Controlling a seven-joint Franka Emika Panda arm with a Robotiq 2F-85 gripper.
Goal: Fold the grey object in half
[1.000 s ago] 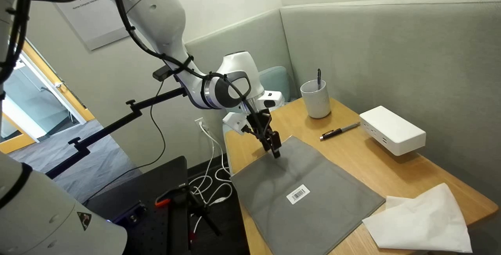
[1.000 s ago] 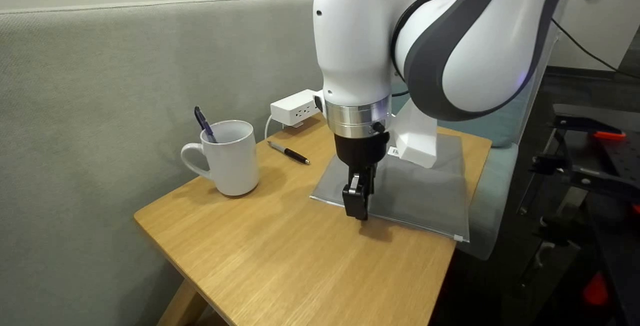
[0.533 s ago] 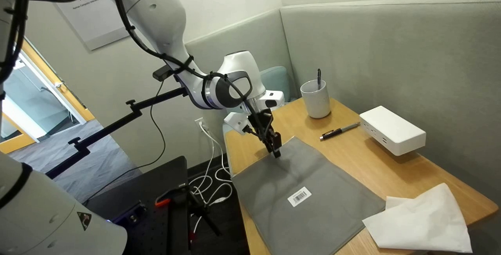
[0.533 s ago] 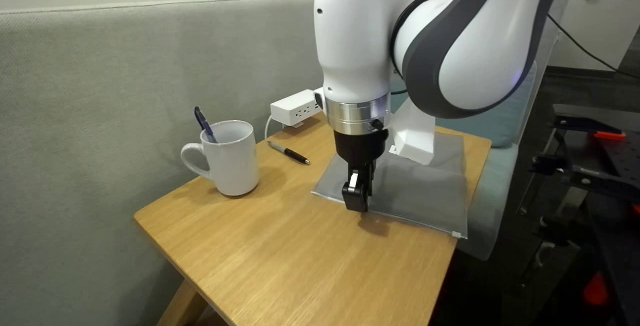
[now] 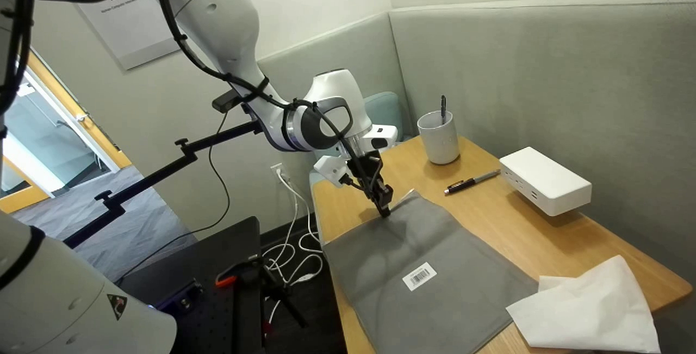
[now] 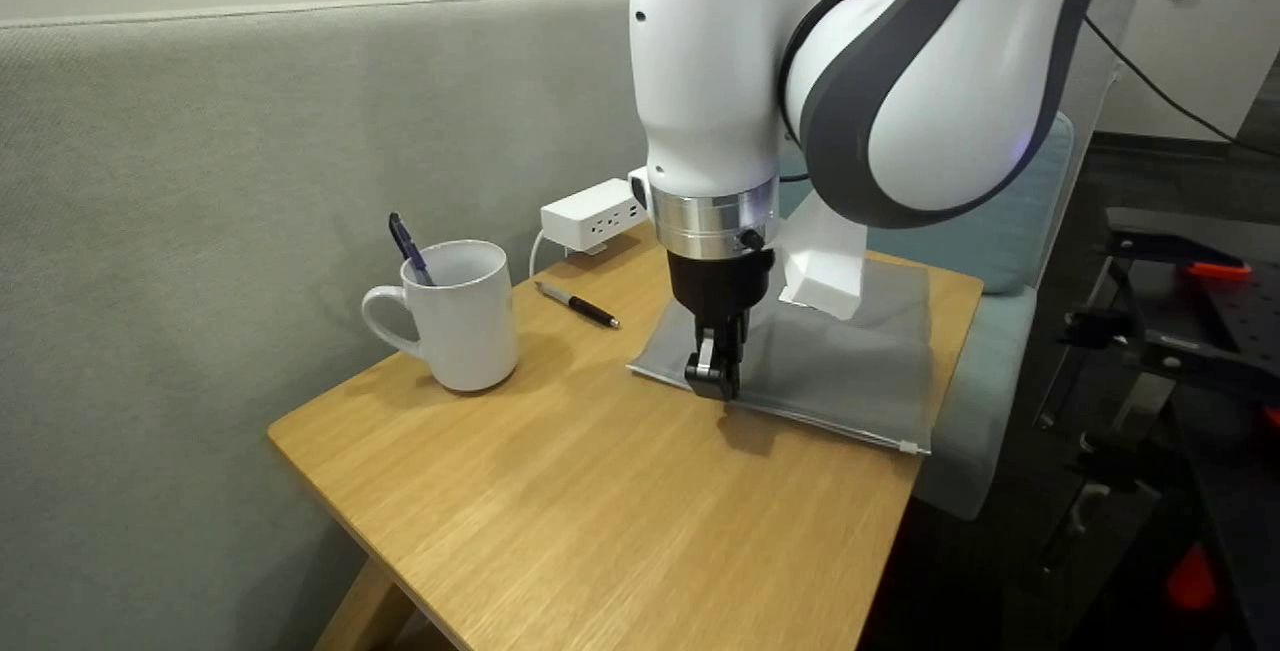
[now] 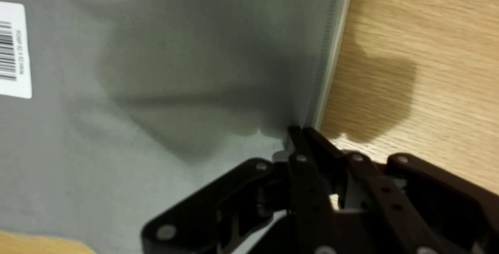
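Observation:
The grey object is a flat, square pouch with a barcode label, lying on the wooden table. Along one side it has a pale zip-like edge, visible in both exterior views. My gripper is shut on that edge, closer to the end nearer the mug, and in the wrist view the grey material creases into a point between the fingertips. In an exterior view the material rises slightly toward my gripper. The bit of material between the fingers is hidden.
A white mug holding a pen stands on the table. Another pen lies near a white power outlet box. Crumpled white paper touches or nearly touches a corner of the pouch. A padded bench back runs along the table.
The jaws have shut and pinched the pouch's edge. That edge has lifted a little, with new creases, and the pouch has slid slightly away from the mug's end of the table.

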